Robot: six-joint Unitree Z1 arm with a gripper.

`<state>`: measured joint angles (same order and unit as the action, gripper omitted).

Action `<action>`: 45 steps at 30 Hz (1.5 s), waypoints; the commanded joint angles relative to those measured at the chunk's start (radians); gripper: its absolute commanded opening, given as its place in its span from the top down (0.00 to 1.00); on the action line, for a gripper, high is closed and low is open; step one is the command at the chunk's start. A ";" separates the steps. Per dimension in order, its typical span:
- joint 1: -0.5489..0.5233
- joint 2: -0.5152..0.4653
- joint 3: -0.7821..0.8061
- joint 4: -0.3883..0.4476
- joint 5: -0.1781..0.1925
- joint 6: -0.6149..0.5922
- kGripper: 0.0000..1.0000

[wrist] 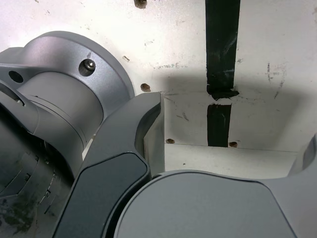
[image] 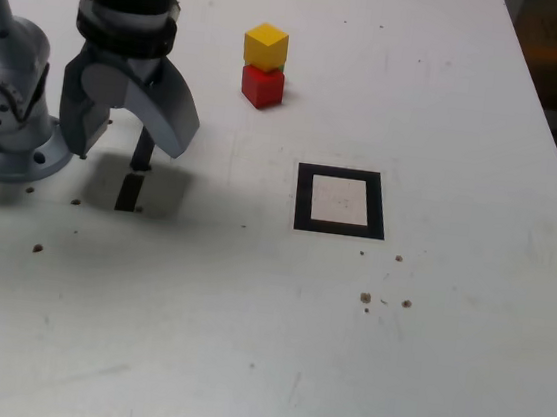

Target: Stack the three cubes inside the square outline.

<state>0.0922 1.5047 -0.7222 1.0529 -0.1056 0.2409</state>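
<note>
A yellow cube (image: pixel 266 46) rests on top of a red cube (image: pixel 262 86) at the far middle of the white table (image: pixel 441 368) in the exterior view. The square outline (image: pixel 341 201), black with a white centre, lies nearer, toward the exterior view's right, with nothing in it. My gripper (image: pixel 129 147) hangs open at the exterior view's left, well apart from both cubes and the outline, and nothing sits between its grey jaws. In the wrist view the gripper (wrist: pixel 233 126) spreads wide over bare table.
Two short black strips (image: pixel 130 192) (wrist: pixel 222 44) lie on the table right under the gripper. The arm's grey base (image: pixel 8 107) (wrist: pixel 59 99) stands at the exterior view's left edge. Small brown specks (image: pixel 366 298) dot the surface.
</note>
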 commanded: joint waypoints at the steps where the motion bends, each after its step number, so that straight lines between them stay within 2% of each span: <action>1: 0.000 0.007 -0.003 -0.002 0.002 0.003 0.00; 13: 0.000 0.010 -0.007 -0.005 0.008 0.012 0.00; 19: 0.002 -0.002 -0.049 0.042 0.040 0.012 0.00; 24: 0.020 -0.007 -0.117 0.125 0.075 0.012 0.00; 29: 0.039 -0.018 -0.214 0.229 0.083 0.011 0.00; 37: 0.068 0.024 -0.561 0.443 0.147 0.004 0.00; 41: 0.133 0.078 -0.733 0.524 0.147 0.029 0.00; 45: 0.228 0.157 -0.860 0.547 0.140 0.074 0.00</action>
<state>0.3016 1.6354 -1.4112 1.5914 0.0362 0.3067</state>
